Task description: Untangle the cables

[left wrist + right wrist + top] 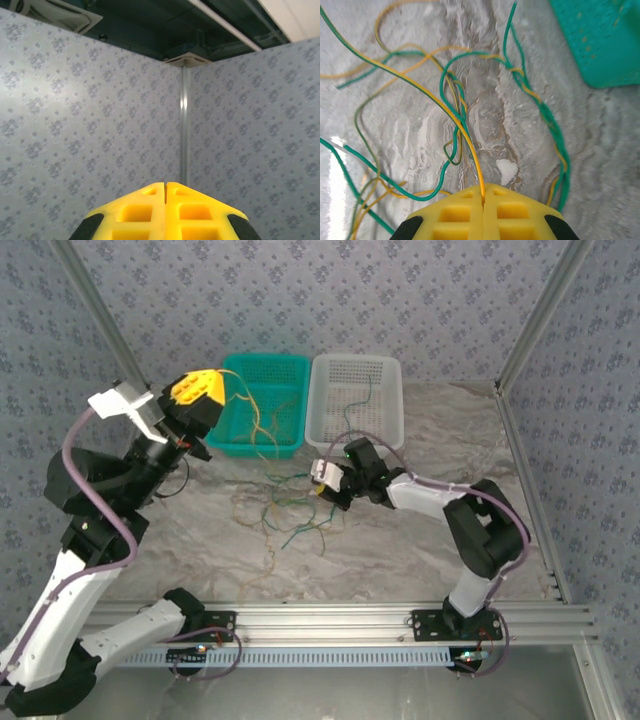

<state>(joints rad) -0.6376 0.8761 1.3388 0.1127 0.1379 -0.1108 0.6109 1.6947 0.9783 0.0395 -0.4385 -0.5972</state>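
1. The cables (290,508) lie tangled on the worktop (420,560) by the green basket (262,405).
2. On the right gripper (483,188) the jaws pinch a yellow strand (451,116). The raised left gripper (197,387) seems closed on another.
3. I'd pull them apart slowly so the knots don't tighten.

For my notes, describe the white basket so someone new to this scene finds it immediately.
At the far edge of the marble table, two baskets stand side by side against the patterned wall. The white basket is the right-hand one. Unlike the teal basket beside it, crossed by a yellow-tan cable, it holds one loose green cable.
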